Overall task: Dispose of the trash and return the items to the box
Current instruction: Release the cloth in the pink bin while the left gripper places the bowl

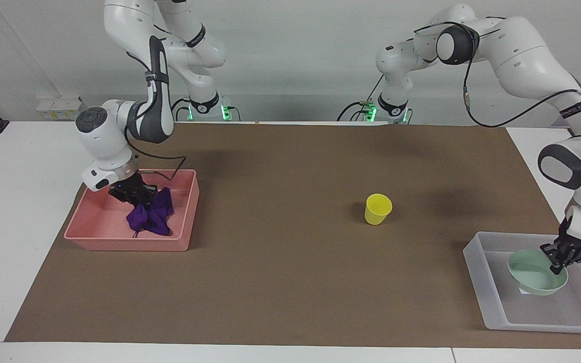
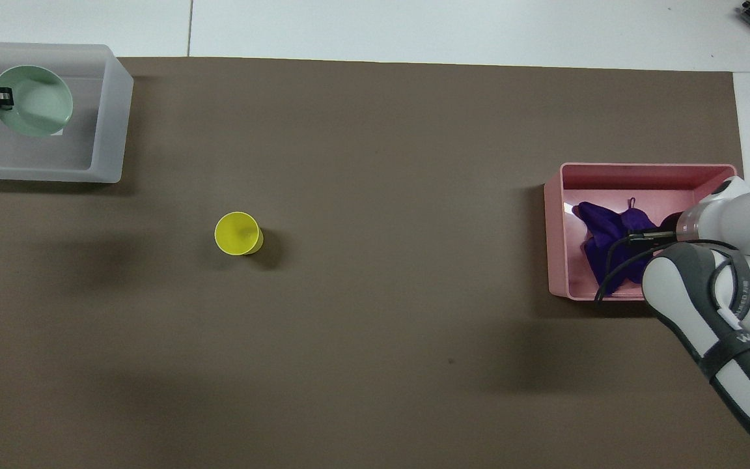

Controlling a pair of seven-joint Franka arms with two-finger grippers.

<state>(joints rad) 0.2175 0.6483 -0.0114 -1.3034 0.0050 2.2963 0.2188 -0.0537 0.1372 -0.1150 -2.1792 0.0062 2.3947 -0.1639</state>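
Bowl (image 1: 536,273) in box (image 1: 492,295), rag (image 1: 150,218) in pink tray (image 1: 119,238)

White table (image 1: 23,212) with a brown mat (image 1: 280,272) covering most of it. On the mat: pink tray (image 1: 94,238) at the right arm's end, translucent box (image 1: 497,302) at the left arm's end, probably overhanging the mat edge slightly, yellow cup (image 1: 378,208) upright between them.

A long white table (image 1: 23,201) fills the space, most of its top covered by a flat brown rectangular mat (image 1: 280,242). A plain pale grey wall (image 1: 290,50) runs along the table's edge. A white socket box (image 1: 58,107) sits low on that wall. Even, soft light falls from above, leaving faint shadows on the mat.
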